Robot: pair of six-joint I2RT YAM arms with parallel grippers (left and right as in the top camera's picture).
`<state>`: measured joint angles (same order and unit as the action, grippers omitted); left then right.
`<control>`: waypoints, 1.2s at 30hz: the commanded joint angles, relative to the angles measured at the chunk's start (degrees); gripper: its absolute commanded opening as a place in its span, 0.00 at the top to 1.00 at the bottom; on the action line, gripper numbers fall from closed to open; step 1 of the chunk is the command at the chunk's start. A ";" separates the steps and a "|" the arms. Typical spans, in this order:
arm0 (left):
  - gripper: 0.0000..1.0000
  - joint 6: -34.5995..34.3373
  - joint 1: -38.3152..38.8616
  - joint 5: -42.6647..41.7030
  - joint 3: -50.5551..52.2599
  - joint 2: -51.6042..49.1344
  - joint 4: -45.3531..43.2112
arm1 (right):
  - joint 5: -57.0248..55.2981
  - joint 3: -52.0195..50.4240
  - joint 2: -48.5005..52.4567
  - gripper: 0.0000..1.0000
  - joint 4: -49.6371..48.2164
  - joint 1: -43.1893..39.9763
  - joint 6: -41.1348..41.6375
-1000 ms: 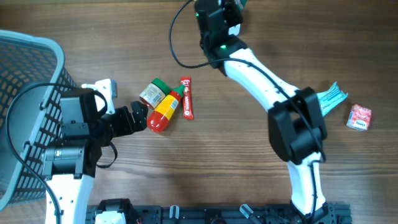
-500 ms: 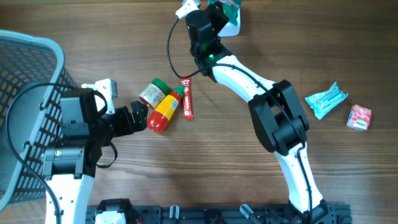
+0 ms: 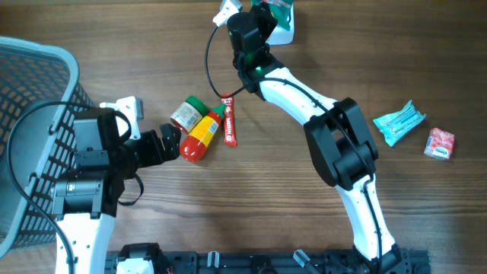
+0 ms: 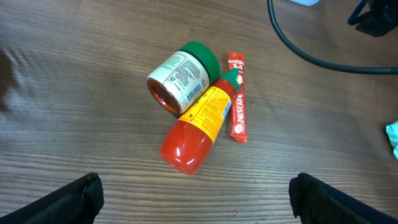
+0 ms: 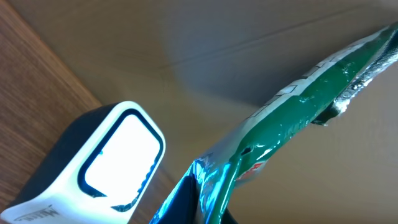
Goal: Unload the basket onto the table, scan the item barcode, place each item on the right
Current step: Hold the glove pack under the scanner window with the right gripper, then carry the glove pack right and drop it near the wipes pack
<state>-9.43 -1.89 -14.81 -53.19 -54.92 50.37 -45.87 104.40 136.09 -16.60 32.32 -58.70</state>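
Note:
My right gripper (image 3: 264, 14) is at the table's far edge, shut on a green foil packet (image 3: 282, 9). In the right wrist view the packet (image 5: 292, 118) rises from between my fingers (image 5: 208, 210). It hangs next to a white barcode scanner (image 5: 118, 162) with a dark-framed bright window. From overhead the scanner (image 3: 287, 33) shows as a white edge just under the packet. My left gripper (image 3: 172, 143) is open and empty, well above the table beside a red sauce bottle (image 4: 199, 127). Its fingertips (image 4: 81, 196) stand wide apart.
A green-lidded jar (image 3: 187, 113), the red sauce bottle (image 3: 201, 137) and a red Nescafe stick (image 3: 228, 120) lie together at centre left. A teal packet (image 3: 398, 122) and a small red pack (image 3: 440, 143) lie at the right. A grey mesh basket (image 3: 30, 76) fills the left edge.
My right arm has swung its elbow in toward the middle and the wrist has shifted slightly left with the green packet. The left arm has not moved.

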 commanded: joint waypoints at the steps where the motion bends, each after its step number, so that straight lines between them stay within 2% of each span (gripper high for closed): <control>1: 0.00 1.14 0.00 0.33 -0.07 -0.07 -0.13 | 1.60 1.46 1.33 0.96 1.20 -0.96 -0.70; 12: 0.00 1.14 0.00 0.33 -0.07 -0.07 -0.13 | 2.25 1.46 1.33 0.96 1.03 -2.99 2.43; 14: 0.00 1.14 0.00 0.33 -0.07 -0.07 -0.13 | -2.01 1.46 1.33 0.96 0.02 -2.97 8.66; 15: 0.00 1.14 0.00 0.33 -0.07 -0.07 -0.13 | -7.43 1.46 1.01 0.96 -0.35 -2.75 15.56; 16: 0.00 1.14 0.00 0.33 -0.07 -0.07 -0.13 | -10.75 1.46 0.31 0.96 2.32 -2.47 21.66; 18: 0.00 1.14 0.00 0.33 -0.07 -0.07 -0.13 | -10.16 1.46 -2.12 0.96 10.97 -1.95 31.52; 20: 0.00 1.14 0.00 0.33 -0.07 -0.07 -0.13 | 2.91 1.46 -10.36 0.96 30.99 -2.47 53.35; 21: 0.00 1.14 0.00 0.33 -0.07 -0.07 -0.13 | 7.32 1.46 -13.64 0.96 35.87 -3.50 60.04; 24: 0.00 1.14 0.00 0.33 -0.07 -0.07 -0.13 | 17.53 1.46 -23.41 0.96 46.45 -7.21 68.46; 28: 0.00 1.14 0.00 0.33 -0.07 -0.07 -0.13 | 33.05 1.44 -34.69 0.96 57.44 -15.93 72.94; 32: 0.00 1.14 0.00 0.33 -0.07 -0.07 -0.13 | 52.33 1.18 -38.82 0.96 70.12 -34.71 73.46; 36: 0.00 1.14 0.00 0.33 -0.07 -0.07 -0.13 | 68.37 -5.16 -38.75 0.96 70.93 -52.04 69.16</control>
<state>-9.43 -1.89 -14.81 -53.19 -54.94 50.37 7.35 103.59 97.97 54.65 -10.35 12.73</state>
